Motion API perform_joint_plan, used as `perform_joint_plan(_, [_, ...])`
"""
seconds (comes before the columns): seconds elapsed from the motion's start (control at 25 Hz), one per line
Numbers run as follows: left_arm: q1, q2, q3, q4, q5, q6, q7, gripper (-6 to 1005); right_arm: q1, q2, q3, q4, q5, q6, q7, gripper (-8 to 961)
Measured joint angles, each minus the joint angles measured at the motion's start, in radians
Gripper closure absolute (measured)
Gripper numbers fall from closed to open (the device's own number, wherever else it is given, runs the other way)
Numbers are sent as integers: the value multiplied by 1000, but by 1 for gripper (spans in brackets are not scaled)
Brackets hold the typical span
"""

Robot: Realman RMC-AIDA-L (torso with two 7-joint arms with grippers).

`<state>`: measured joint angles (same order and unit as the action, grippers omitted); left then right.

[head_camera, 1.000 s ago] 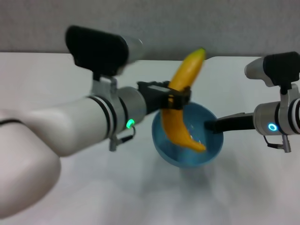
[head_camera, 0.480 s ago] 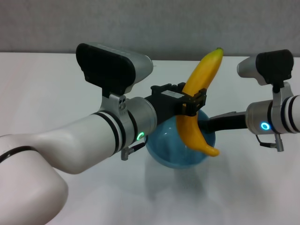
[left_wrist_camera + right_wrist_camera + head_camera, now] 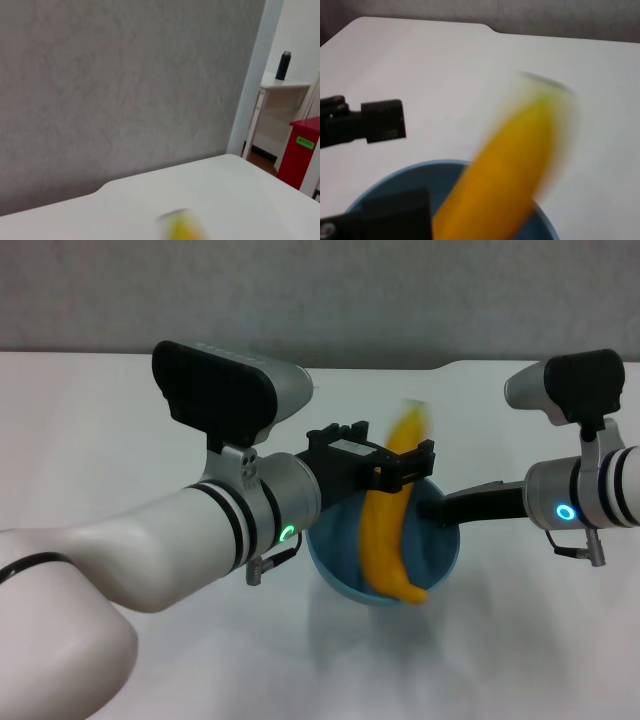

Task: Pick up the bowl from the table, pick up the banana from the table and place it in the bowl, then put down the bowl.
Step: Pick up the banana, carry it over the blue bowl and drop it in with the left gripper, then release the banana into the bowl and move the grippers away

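The light-blue bowl (image 3: 440, 552) hangs above the white table (image 3: 120, 430), held at its right rim by my right gripper (image 3: 440, 510). The yellow banana (image 3: 385, 540) stands nearly upright and motion-blurred, its lower end inside the bowl. My left gripper (image 3: 400, 465) is open just above the bowl's rim, with the banana passing between its fingers. In the right wrist view the blurred banana (image 3: 515, 170) leans into the bowl (image 3: 395, 185), and the left gripper's fingers (image 3: 380, 120) stand wide apart beside it. The left wrist view shows only the banana's blurred tip (image 3: 182, 227).
The table's far edge has a shallow notch (image 3: 380, 368) with a grey wall behind it. In the left wrist view a side table with a dark bottle (image 3: 283, 65) and a red cabinet (image 3: 300, 155) stand beyond the table's end.
The banana has slipped down out of my left gripper's hold into the bowl, now blurred by motion. The left gripper has opened. The bowl and right arm have hardly moved.
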<state>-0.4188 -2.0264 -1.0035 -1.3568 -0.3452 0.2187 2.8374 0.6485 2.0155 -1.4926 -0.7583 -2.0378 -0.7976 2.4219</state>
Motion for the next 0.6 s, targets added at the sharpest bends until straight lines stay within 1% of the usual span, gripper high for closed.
perform_joint_plan(0.16, [8, 0, -22, -2, 1, 4, 0, 205, -8, -1, 1, 3, 0, 0, 0, 869])
perform_joint_plan(0.28, [18, 1, -71, -2, 4, 40, 3, 121, -11, -3, 5, 23, -5, 0, 2, 867])
perform_joint_plan(0.4, [26, 3, -150, -2, 4, 113, 3, 106, -12, -6, 17, 42, -8, 0, 1, 866])
perform_joint_plan(0.52, [36, 9, -217, -1, 12, 181, 4, 97, -15, -7, 38, 43, -11, 1, -1, 864])
perform_joint_plan(0.6, [37, 13, -230, 2, 14, 202, 4, 100, -12, -10, 55, 44, -24, -2, 0, 863])
